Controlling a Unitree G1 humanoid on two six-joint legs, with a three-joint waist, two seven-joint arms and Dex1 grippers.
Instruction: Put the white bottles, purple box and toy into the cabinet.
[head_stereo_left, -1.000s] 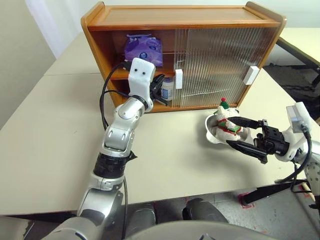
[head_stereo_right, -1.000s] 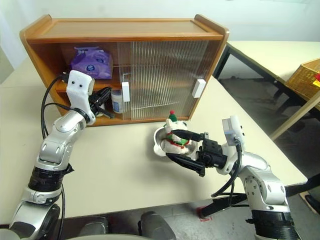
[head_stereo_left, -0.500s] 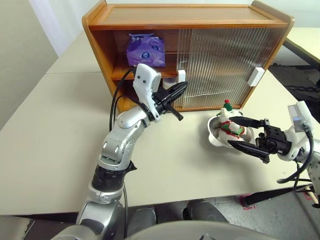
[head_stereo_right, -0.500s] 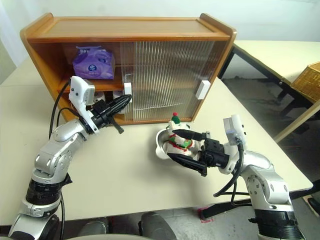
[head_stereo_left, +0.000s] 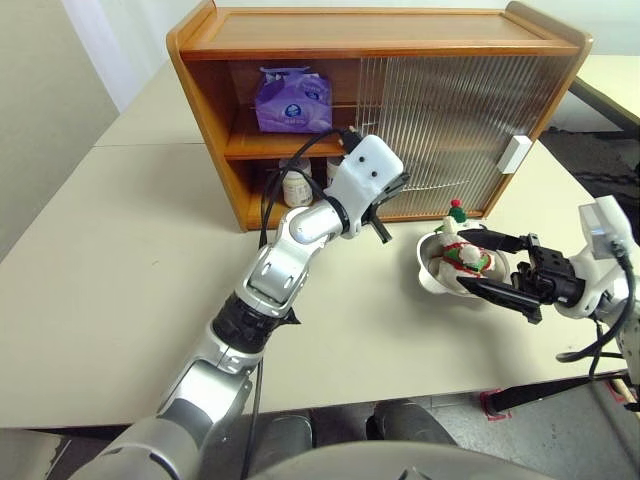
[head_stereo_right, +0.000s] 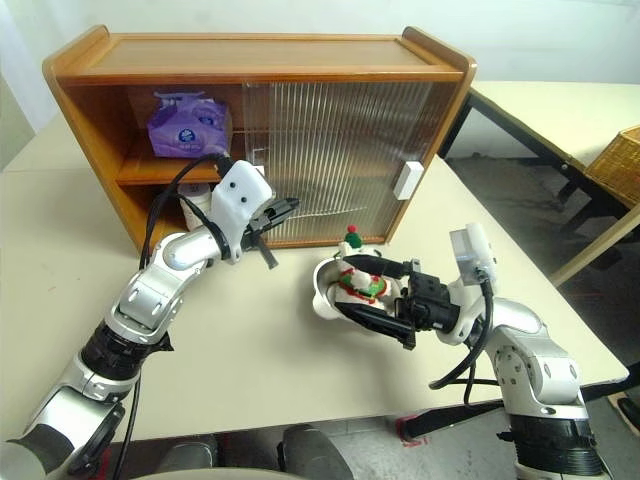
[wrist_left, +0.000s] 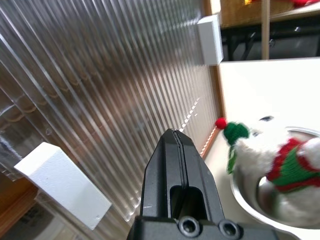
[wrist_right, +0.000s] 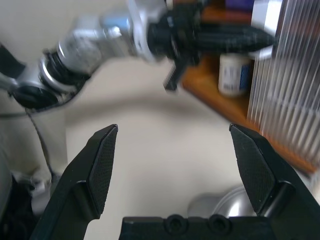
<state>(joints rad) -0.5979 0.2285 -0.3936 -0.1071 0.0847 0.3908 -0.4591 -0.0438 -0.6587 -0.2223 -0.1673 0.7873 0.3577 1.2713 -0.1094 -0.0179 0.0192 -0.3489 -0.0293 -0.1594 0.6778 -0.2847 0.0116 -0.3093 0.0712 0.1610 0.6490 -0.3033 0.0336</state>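
The cabinet stands open on its left side. On its upper shelf lies the purple box. The white bottles sit on the lower shelf, one partly behind my left wrist. My left gripper is shut and empty, hovering level in front of the ribbed sliding door, pointing toward the toy. The toy sits in its silver dish on the table before the cabinet. My right gripper is open, its fingers near the toy; whether they touch the dish I cannot tell.
Two ribbed doors with white handles cover the cabinet's middle and right. The table's front edge runs well below the dish. A second table with a wicker basket stands off to the right, across a gap of floor.
My left gripper has drawn out of the lower shelf and swung right, across the door's front toward the toy. The right gripper and the toy have stayed put.
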